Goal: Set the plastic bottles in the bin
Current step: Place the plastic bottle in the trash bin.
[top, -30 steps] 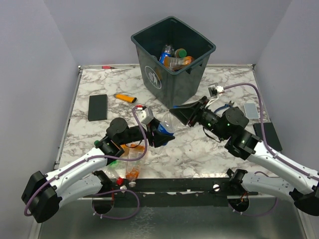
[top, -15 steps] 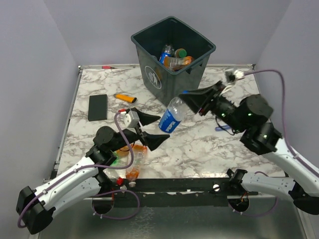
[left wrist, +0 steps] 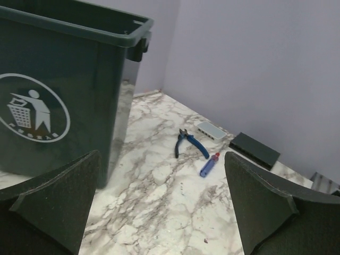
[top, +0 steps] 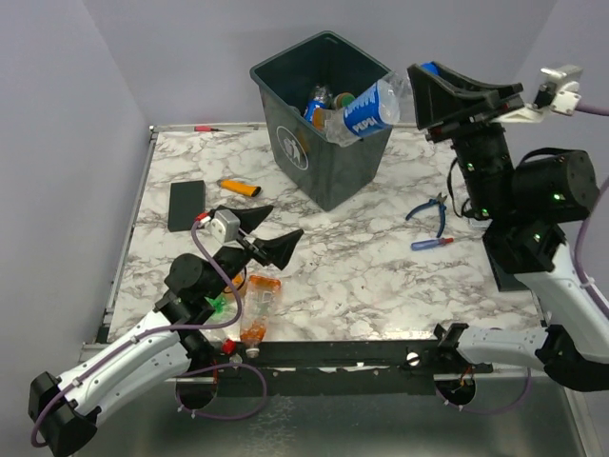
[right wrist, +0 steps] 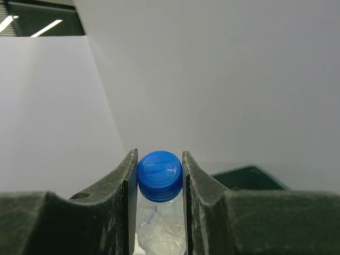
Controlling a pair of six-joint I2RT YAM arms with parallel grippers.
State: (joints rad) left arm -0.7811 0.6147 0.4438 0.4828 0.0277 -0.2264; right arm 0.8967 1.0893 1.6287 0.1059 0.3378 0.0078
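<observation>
My right gripper (top: 419,95) is raised high, shut on the blue-capped neck of a clear plastic bottle (top: 366,109) with a blue label. The bottle hangs tilted over the right rim of the dark green bin (top: 304,157). In the right wrist view the blue cap (right wrist: 159,178) sits pinched between my fingers. Several bottles (top: 333,112) lie inside the bin. My left gripper (top: 283,221) is open and holds nothing, high over the table left of the bin (left wrist: 58,79). An orange bottle (top: 257,307) and a green one (top: 221,307) lie beside the left arm.
Blue-handled pliers (top: 430,208) and a small blue tool (top: 430,243) lie right of the bin. An orange lighter (top: 238,187) and a flat black pad (top: 186,205) sit at the left. A pale box (left wrist: 211,130) and another black pad (left wrist: 254,149) are at the far right.
The right arm has carried the bottle up from the table's middle to the bin's rim. The left gripper let go of it, opened wide and drew back to the left.
</observation>
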